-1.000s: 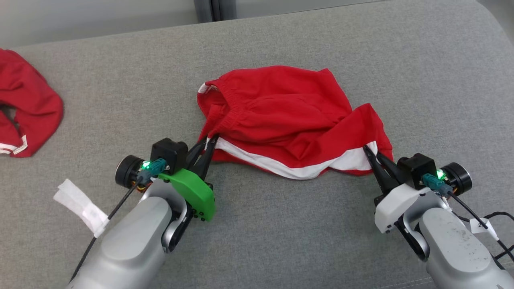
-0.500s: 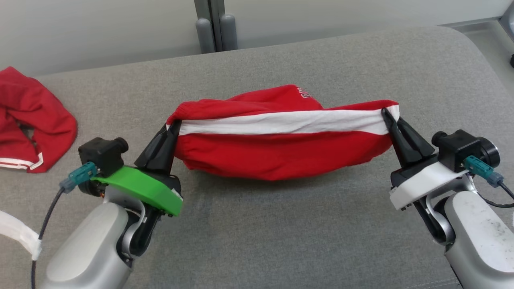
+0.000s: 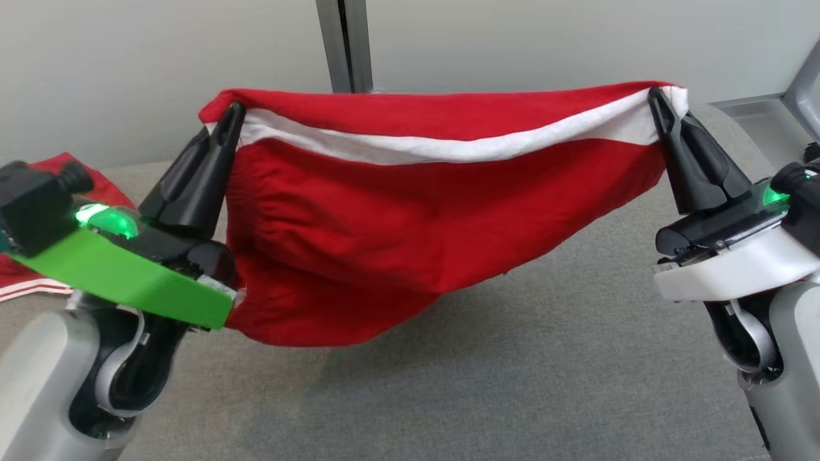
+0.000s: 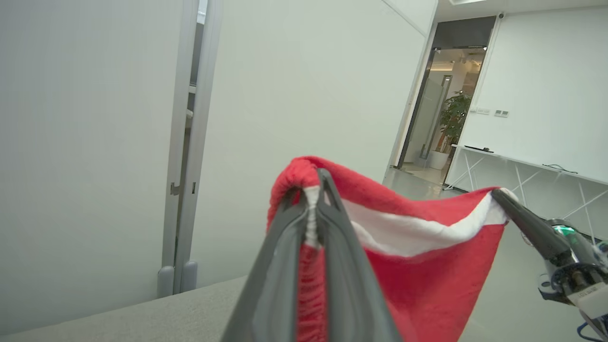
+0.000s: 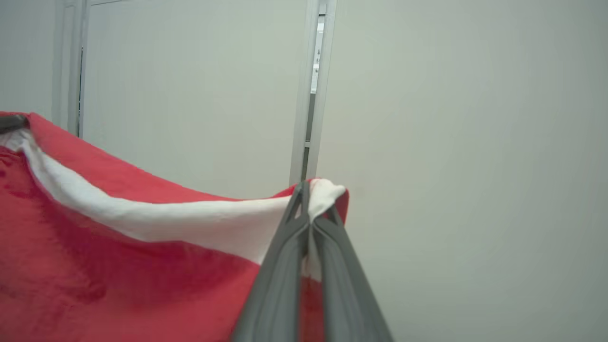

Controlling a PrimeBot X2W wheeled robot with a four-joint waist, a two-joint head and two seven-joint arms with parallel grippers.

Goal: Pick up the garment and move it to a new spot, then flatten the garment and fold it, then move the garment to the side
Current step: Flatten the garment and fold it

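The garment [image 3: 410, 218] is red cloth with a white band along its top edge, and it hangs stretched between my two grippers above the grey cushion. My left gripper [image 3: 232, 110] is shut on its left top corner. My right gripper [image 3: 653, 96] is shut on its right top corner. The cloth sags in the middle and droops lowest near the left arm. In the left wrist view my left gripper [image 4: 314, 181] pinches the bunched edge of the garment [image 4: 427, 266], and the right gripper [image 4: 498, 194] holds the far corner. In the right wrist view my right gripper [image 5: 305, 190] clamps the white band of the garment [image 5: 118, 266].
A second red garment [image 3: 38, 269] with white trim lies on the grey cushion [image 3: 512, 371] at the far left, behind my left wrist. A pale wall with a grey door post [image 3: 344, 45] stands behind the cushion. The cushion's right edge curves away near my right arm.
Both grippers have lifted the garment off the cushion and spread apart, so it hangs stretched in the air. The head view has tilted up toward the wall.
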